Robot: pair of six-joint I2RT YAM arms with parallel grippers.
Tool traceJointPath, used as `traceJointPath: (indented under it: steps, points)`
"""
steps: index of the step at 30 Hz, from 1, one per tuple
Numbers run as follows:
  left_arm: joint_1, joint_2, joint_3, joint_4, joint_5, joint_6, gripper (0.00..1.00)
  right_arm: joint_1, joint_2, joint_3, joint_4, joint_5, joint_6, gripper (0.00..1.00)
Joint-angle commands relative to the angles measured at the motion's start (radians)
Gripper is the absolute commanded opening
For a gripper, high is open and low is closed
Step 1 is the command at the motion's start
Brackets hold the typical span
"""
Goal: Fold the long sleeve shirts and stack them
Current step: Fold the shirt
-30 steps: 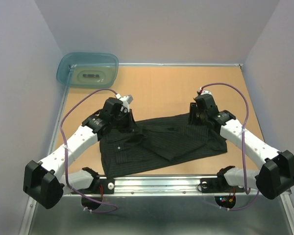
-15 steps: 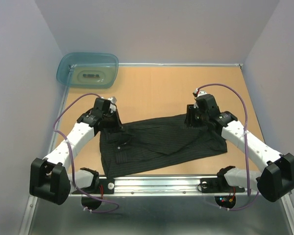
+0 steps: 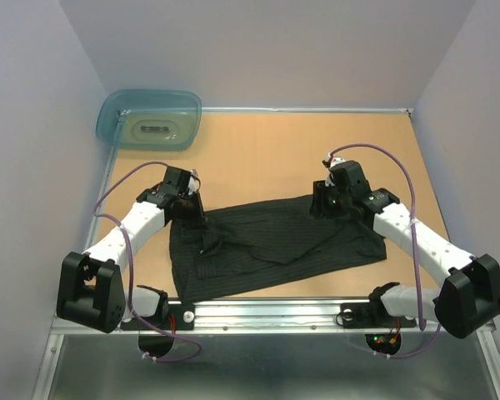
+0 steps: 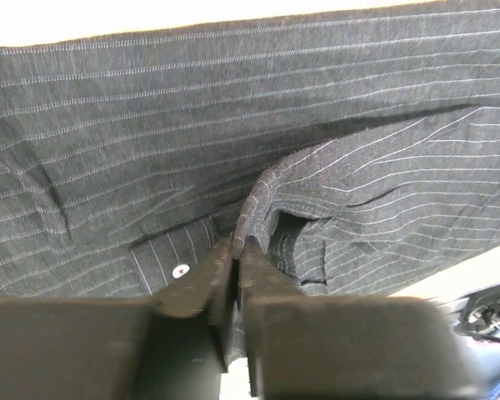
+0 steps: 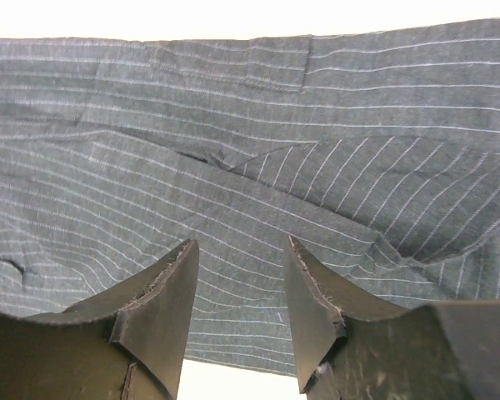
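Since a second ago, the left claw (image 4: 236, 247) has drawn back toward 9 o'clock. The flap it held raised now lies lower across the shirt (image 3: 275, 246), and the right claw (image 5: 237, 258) has edged slightly toward the centre. The shirt sprawls crumpled over the near half of the worktop (image 3: 267, 154), from 8 to 4 o'clock. The left arm reaches in bent, its claw pinched tight on a fold of cloth at the shirt's far-left corner. The right claw hangs over the shirt's far-right edge with jaws spread, well clear of the fabric. A teal tub (image 3: 150, 119) sits at 11 o'clock.
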Motion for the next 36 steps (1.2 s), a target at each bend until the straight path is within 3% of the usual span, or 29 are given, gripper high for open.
traceJointPath:
  steps: [1,2,4,7,13,18,23,30,36]
  points:
    - [0.005,-0.034,0.001,0.069,-0.012,0.029,0.32,-0.001,-0.009,-0.031,0.035,-0.059,-0.026,0.52]
    - [0.005,-0.042,-0.002,0.095,-0.006,0.026,0.48,-0.001,-0.017,-0.03,0.037,-0.067,-0.025,0.52]
    - [0.005,-0.066,-0.016,0.118,0.001,0.007,0.66,0.0,-0.024,-0.035,0.041,-0.099,-0.029,0.52]
    - [0.008,-0.088,-0.047,0.149,-0.001,-0.017,0.76,0.002,-0.035,-0.047,0.056,-0.153,-0.034,0.53]
    - [0.026,-0.065,-0.093,0.182,-0.025,-0.066,0.76,0.017,0.025,-0.059,0.099,-0.167,-0.003,0.53]
    - [0.042,-0.007,-0.136,0.253,-0.03,-0.111,0.76,0.016,0.114,-0.082,0.133,0.021,0.113,0.53]
    - [0.057,0.073,-0.122,0.323,-0.038,-0.117,0.76,-0.001,0.245,-0.067,0.175,0.094,0.164,0.52]
    - [0.069,0.261,-0.001,0.389,-0.045,-0.106,0.76,-0.075,0.437,0.024,0.263,0.105,0.158,0.52]
    - [0.086,0.443,0.166,0.42,-0.021,-0.076,0.75,-0.191,0.63,0.206,0.285,0.113,0.11,0.52]
